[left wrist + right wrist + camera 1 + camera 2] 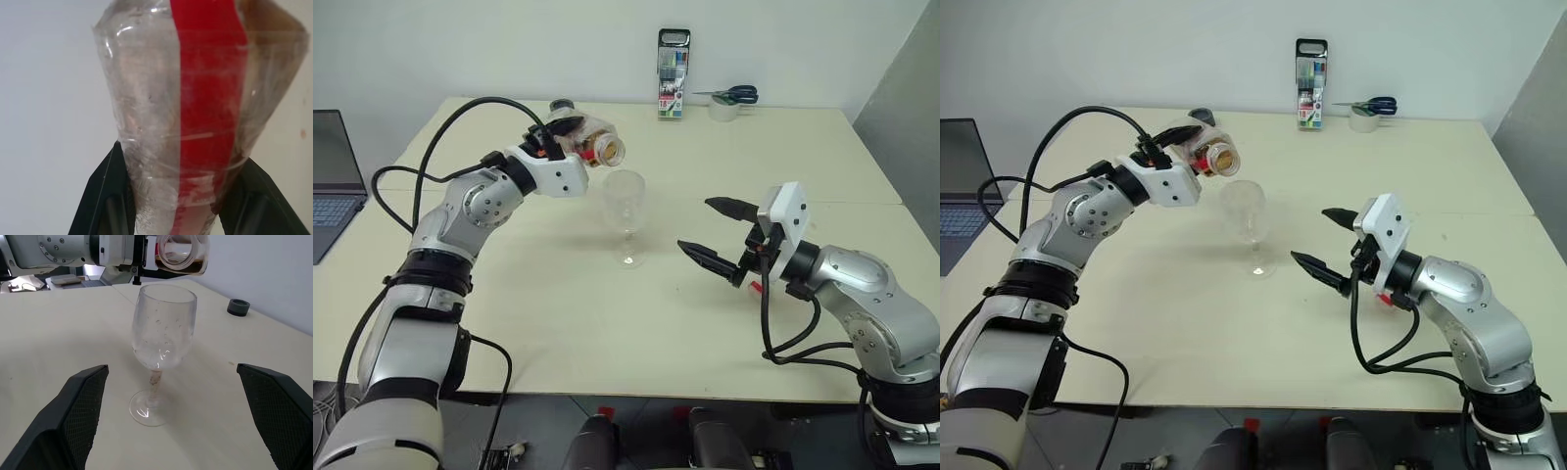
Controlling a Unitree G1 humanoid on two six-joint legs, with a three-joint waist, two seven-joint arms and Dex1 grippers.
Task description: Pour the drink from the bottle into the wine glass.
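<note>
Left gripper [570, 137] is clamped on the bottle [587, 140], its 2 black fingers [105, 196] pressing the clear plastic on either side of the red label strip [208, 98]. Bottle lies tipped close to level, held above the table [558, 323], open mouth just above and beside the rim of the wine glass [625, 211]; no cap on the mouth. In the right wrist view the drink [183, 267], reddish-brown, pools low against the bottle's neck by the mouth. Wine glass stands upright on its foot near the middle of the table, bowl beaded with small droplets, no visible pool of liquid in it. Right gripper [713, 233] hangs well above the table on the right side of the glass, near it but apart, fingers spread wide with nothing between them, tips pointing toward the glass. Small dark round cap-like object [238, 307] lies on the table toward the far edge, beyond the left arm. Clear case of coloured markers [673, 73] stands upright at the far edge. Roll of tape [724, 110] with blue-handled scissors [734, 95] resting on top sits just beside the case, toward the far right corner. Laptop [333, 176] sits off the left edge on a separate surface.
</note>
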